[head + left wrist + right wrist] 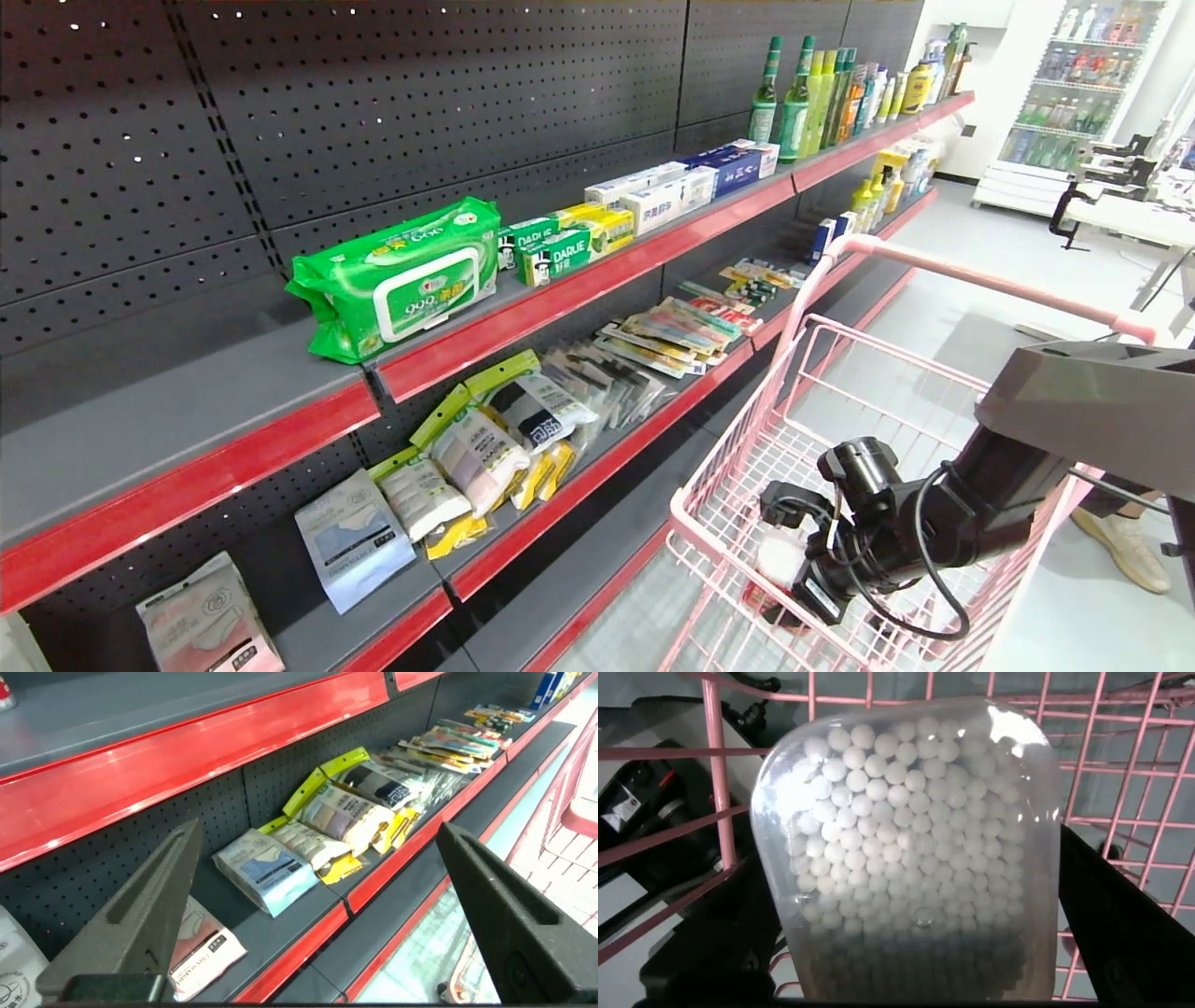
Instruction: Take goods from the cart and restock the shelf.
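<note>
The right gripper [782,558] is down inside the pink cart [980,277], near its corner closest to the shelf [140,420]. Its fingers are open at the two sides of a clear tub [915,859] packed with small white balls, and pink wire bars cross close behind the tub. The cart's rim stands just beside the red lip of the lower boards. The left gripper [318,829] hangs spread wide and holds nothing, facing the lower tier where flat packets [350,812] lie close to the front edge. On the upper board a green wipes pack [401,275] sits at the lip, with bare grey board to its left.
</note>
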Robot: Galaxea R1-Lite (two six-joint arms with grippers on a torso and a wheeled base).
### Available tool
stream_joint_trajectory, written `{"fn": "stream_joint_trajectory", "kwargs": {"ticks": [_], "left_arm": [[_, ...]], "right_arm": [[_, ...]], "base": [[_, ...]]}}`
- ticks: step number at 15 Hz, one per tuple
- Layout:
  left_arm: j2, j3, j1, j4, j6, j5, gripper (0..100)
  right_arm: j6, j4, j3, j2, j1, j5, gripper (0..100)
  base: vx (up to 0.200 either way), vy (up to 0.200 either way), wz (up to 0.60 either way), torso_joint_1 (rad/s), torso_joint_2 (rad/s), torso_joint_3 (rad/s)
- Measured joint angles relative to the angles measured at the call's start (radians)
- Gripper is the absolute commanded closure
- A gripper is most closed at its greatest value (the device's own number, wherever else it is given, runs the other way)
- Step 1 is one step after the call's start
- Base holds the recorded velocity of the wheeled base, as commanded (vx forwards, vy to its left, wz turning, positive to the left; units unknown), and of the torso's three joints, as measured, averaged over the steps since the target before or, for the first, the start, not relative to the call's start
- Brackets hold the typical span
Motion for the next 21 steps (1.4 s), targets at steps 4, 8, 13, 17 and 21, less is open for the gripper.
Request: {"fn": "stream_joint_trajectory", "kwargs": {"ticks": [4,8,13,17,21], "left_arm": [[0.0,0.0,0.0,0.0,0.0,0.0,0],[0.0,0.0,0.0,0.001,0.0,0.0,0],[0.0,0.0,0.0,0.001,0.0,0.0,0],[0.0,0.0,0.0,0.001,0.0,0.0,0],[0.0,0.0,0.0,0.001,0.0,0.0,0]], "right_arm": [[0.001,-0.054,-0.008,0.017,0.001,-0.006,100],[0.002,-0.077,0.0,0.034,0.004,-0.008,100],[0.002,-0.086,-0.002,0.033,0.003,-0.008,100],[0.014,-0.086,0.014,-0.023,-0.006,-0.009,100],[0.018,-0.085,0.072,-0.09,-0.021,-0.009,100]], "base": [[0.0,0.0,0.0,0.0,0.0,0.0],[0.0,0.0,0.0,0.0,0.0,0.0],[0.0,0.0,0.0,0.0,0.0,0.0],[0.0,0.0,0.0,0.0,0.0,0.0],[0.0,0.0,0.0,0.0,0.0,0.0]]}}
